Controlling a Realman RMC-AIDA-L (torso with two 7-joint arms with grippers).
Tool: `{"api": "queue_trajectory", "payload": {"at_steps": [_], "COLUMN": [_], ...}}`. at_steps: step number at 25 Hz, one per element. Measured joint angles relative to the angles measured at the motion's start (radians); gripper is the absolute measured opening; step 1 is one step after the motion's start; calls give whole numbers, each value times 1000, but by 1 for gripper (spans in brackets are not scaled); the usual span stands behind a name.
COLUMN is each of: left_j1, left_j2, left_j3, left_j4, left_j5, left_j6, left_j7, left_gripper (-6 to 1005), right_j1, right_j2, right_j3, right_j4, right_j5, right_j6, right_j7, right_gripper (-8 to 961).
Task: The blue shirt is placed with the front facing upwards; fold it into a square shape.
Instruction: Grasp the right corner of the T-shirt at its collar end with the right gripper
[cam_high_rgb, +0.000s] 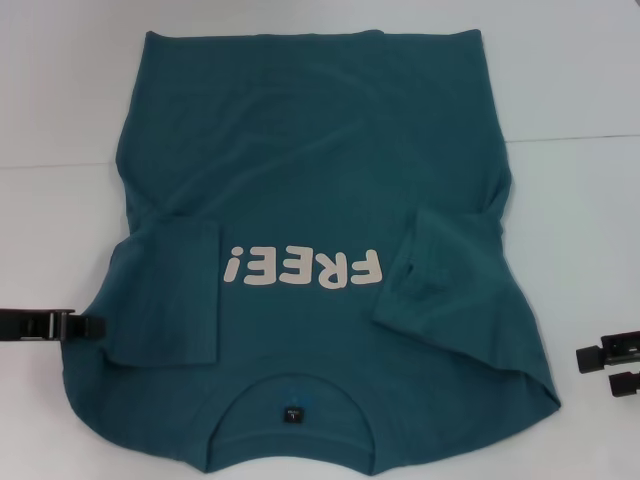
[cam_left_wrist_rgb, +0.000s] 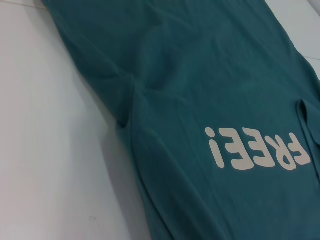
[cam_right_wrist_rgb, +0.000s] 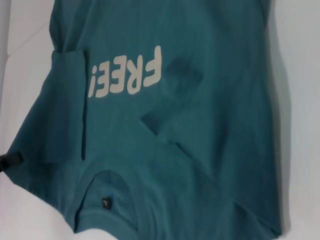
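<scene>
Right, the blue shirt (cam_high_rgb: 320, 200) lies flat on the white tabletop (cam_high_rgb: 580, 80), front up, collar toward me, both sleeves already tucked over the chest beside the FREE! lettering (cam_high_rgb: 303, 268). My left gripper (cam_high_rgb: 85, 326) waits at its left edge, my right gripper (cam_high_rgb: 605, 368) off the right hem; the left is closed on the cloth, the right fully open. Sleeves in means straight sides, ready for folding.

White lettering on the blue shirt (cam_high_rgb: 330, 180)

From my head camera I read "FREE!" (cam_high_rgb: 303, 269) in thick white capitals across the chest, upside down to me, with the collar toward the near edge of the surface. Both wrist cameras show the same word (cam_left_wrist_rgb: 257, 154) (cam_right_wrist_rgb: 125, 74). The small dark tag (cam_high_rgb: 291, 414) inside the collar carries a tiny pale mark I cannot read.
</scene>
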Motion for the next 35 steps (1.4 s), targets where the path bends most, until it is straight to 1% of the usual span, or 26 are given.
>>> {"api": "queue_trajectory", "payload": {"at_steps": [7, 10, 14, 19, 28, 35], "left_j1": [0, 0, -2, -10, -14, -18], "left_j2": [4, 5, 7, 9, 12, 15], "left_j3": [0, -1, -1, -1, -1, -1], "left_j4": [1, 3, 9, 24, 39, 53], "left_j5": [1, 1, 1, 1, 1, 1], "left_j6": [2, 2, -4, -7, -9, -17], "left_j7": [9, 11, 12, 18, 25, 26], "left_gripper": [5, 5, 5, 6, 6, 6], "right_j1": [-1, -3, -4, -1, 5, 14], "right_j2": [21, 33, 43, 58, 72, 77], "right_j3": [-14, -23, -49, -60, -102, -112], "right_j4": [1, 18, 40, 42, 61, 79], "right_j5": [0, 0, 0, 0, -1, -2], "right_j6": [72, 97, 134, 154, 202, 216], "right_j7": [7, 5, -1, -7, -6, -7], "right_gripper": [915, 917, 919, 921, 919, 917]}}
